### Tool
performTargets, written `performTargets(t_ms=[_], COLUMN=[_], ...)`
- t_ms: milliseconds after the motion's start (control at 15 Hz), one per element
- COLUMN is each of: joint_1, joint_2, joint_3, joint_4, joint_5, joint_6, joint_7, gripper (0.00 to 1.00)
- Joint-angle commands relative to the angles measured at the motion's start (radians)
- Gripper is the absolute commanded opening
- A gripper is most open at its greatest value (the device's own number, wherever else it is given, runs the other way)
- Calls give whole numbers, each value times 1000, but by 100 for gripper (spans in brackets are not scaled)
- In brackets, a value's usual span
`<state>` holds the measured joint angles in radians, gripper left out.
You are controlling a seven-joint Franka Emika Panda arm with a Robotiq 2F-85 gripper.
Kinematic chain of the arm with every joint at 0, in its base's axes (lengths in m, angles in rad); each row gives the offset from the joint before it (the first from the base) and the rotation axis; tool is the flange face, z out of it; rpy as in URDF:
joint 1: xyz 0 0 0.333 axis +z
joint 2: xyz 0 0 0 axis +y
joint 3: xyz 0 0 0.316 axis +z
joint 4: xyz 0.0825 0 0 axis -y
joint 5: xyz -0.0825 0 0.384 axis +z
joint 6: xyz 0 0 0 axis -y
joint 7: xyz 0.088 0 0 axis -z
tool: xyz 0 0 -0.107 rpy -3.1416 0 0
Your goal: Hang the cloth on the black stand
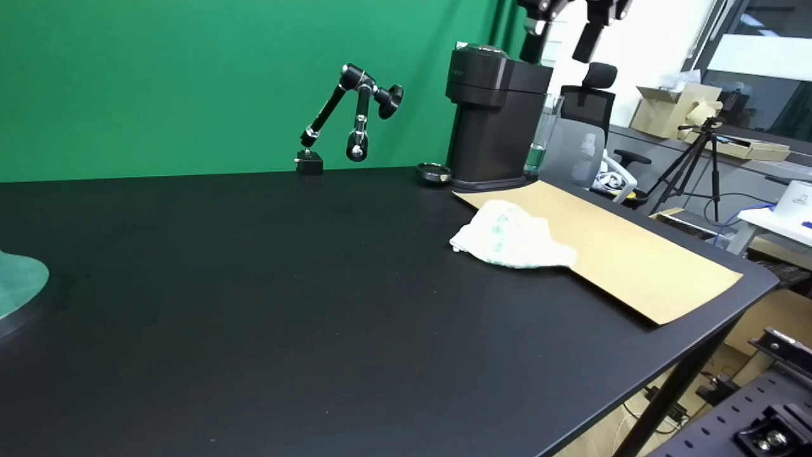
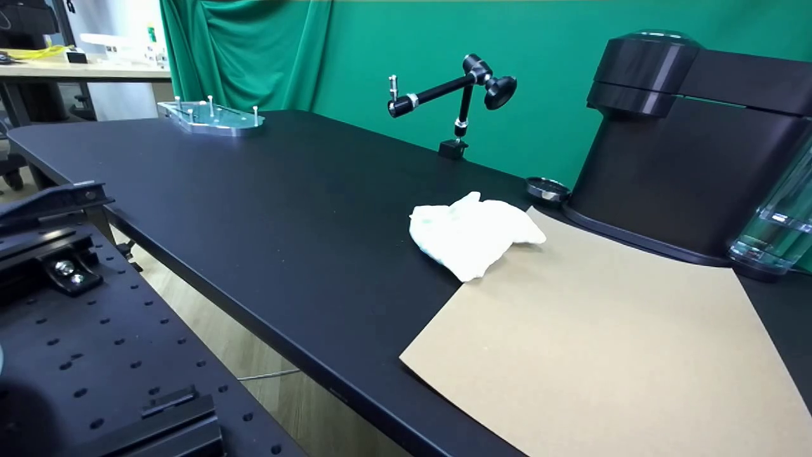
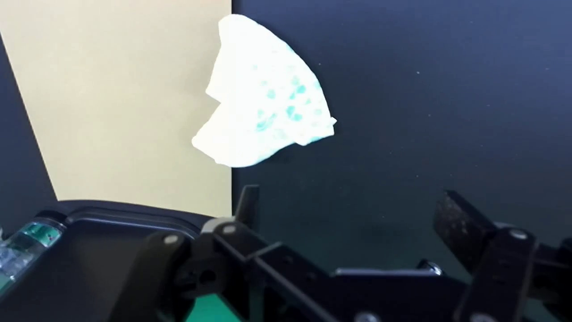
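Note:
The white cloth with green spots lies crumpled on the black table, partly over the edge of a tan sheet. It also shows in an exterior view and in the wrist view. The black stand is a jointed arm on a small block base at the table's back edge. It also shows in an exterior view. My gripper is open and empty, high above the table near the coffee machine. In the wrist view its fingers are wide apart, with the cloth ahead of them and untouched.
A tall black coffee machine with a clear water tank stands right of the stand. A small round dish sits beside it. The tan sheet lies flat. A metal plate with pegs is at the table's far end.

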<state>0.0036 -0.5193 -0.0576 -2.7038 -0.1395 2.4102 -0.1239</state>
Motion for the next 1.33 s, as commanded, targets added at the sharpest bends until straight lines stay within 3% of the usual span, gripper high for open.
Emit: performTargets(t_ms=[0,400,733,1133,1200,1267], joint_1=[-25,-46,-80,-78,-96,-97], joint_2=[8,43,226,445,377,408], joint_3=[-16,-4,-63,-126,-107,-107], joint_4=[0,2,54,134,76,92], joint_5=[7,-43,-71,43,7,25], joint_6=[-3,12,60,152,150,156], joint_7=[-29,-52,-145,-326,-281,-302], gripper=[100,100,100,100,100,100])
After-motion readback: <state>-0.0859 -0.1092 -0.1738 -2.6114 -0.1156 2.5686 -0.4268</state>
